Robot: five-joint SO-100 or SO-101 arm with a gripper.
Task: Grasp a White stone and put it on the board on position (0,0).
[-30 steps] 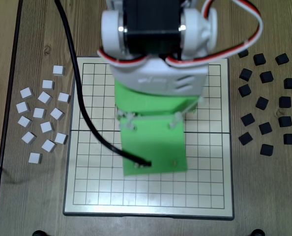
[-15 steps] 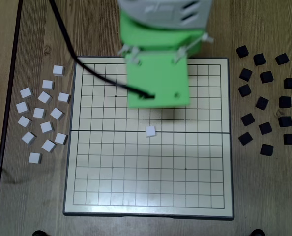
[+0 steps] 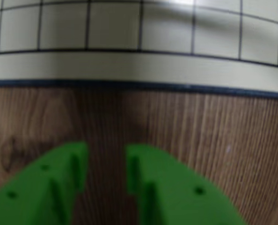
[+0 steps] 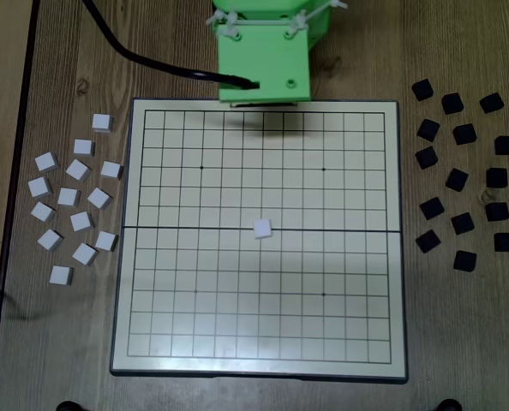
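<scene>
- Wood-grain worktop is carrying everything here, with the cream board lying square in the middle of the fixed view.
- Nearest the wrist camera, the green gripper is showing two fingers with a narrow strip of bare wood between them; it is standing slightly parted and holding nothing.
- Just beyond those fingers in the wrist view, the board's dark rim and pale border are crossing the picture, so the gripper is hanging off the board.
- In the fixed view the gripper is sitting at twelve o'clock of the board, just past its top edge.
- One White stone is lying at the board's centre, on the fold line, apart from everything else.
- Spare white blocks are clustering at nine o'clock, black blocks at three o'clock, both well apart from the board's grid.
- Judging by this, the placing looks done and the arm is in its retreat; doing it well means lifting clear without dragging the cable over the grid, and checking the stone is sitting on its crossing, not skewed.
</scene>
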